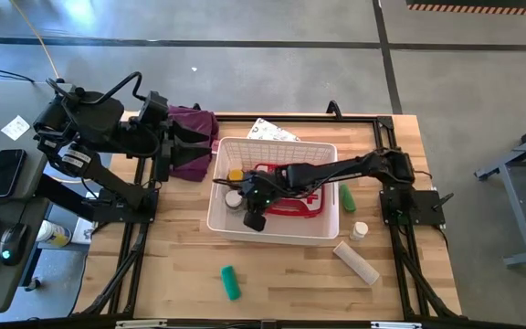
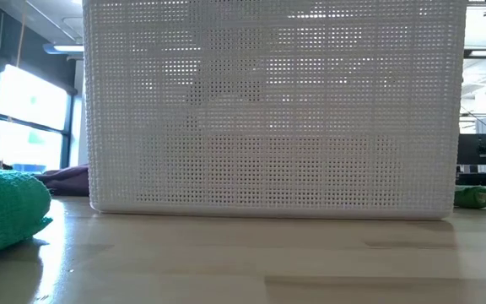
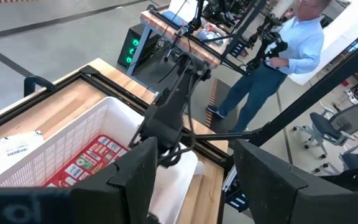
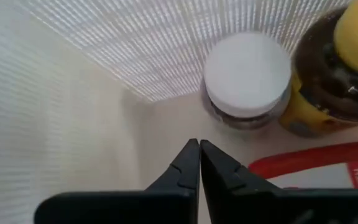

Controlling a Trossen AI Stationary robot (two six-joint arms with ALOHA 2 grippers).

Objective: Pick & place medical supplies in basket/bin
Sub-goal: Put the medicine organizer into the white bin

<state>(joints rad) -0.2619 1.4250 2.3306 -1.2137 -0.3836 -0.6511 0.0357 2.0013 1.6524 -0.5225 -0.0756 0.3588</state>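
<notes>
The white basket stands mid-table. Inside it lie the red first-aid pouch, an amber bottle and a white-capped bottle. My right gripper is shut with nothing in it, down in the basket's near-left corner, beside the white-capped bottle. My left gripper hangs open, raised over the purple cloth at the table's far left. On the table lie a green tube, a small white-capped bottle, a beige roll, a green roll and a white printed packet.
In the low view the basket's slotted wall hides what is inside it; the green roll lies to its left and the green tube to its right. A person stands beyond the table's right side. Bare wood lies along the near edge.
</notes>
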